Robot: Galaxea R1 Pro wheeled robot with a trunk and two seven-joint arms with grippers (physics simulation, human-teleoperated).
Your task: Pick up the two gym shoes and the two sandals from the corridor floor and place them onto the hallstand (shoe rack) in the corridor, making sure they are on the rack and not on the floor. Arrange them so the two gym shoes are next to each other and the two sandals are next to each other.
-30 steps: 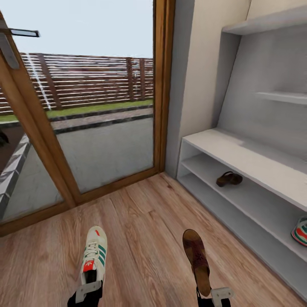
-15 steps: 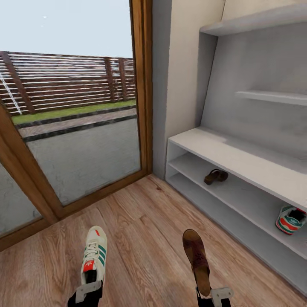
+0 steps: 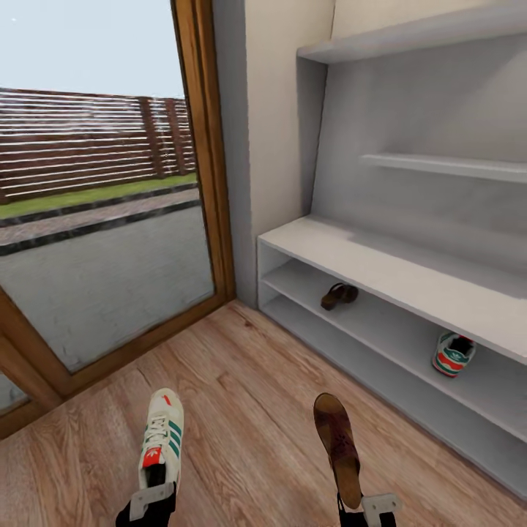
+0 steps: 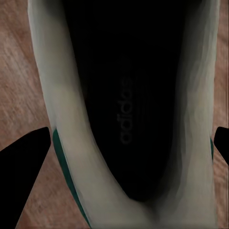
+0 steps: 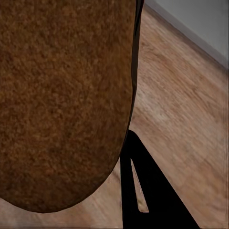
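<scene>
White sneaker (image 3: 162, 438) with green stripes sits in your left gripper (image 3: 151, 501), jaws closed on its heel, toe pointing away from you over the wood plank floor (image 3: 249, 410). In the left wrist view the shoe's black lining (image 4: 126, 100) sits between the two fingers. Your right gripper (image 3: 369, 506) clamps the heel end of a brown sandal (image 3: 337, 446), toe forward too. Further off to your right, the pale grey hallstand (image 3: 380, 267) already carries the other sandal (image 3: 338, 295) and the other sneaker (image 3: 453, 354), both on the same open shelf under the bench top, well apart. Glazed door (image 3: 110, 219) with wood frame is at far left.
</scene>
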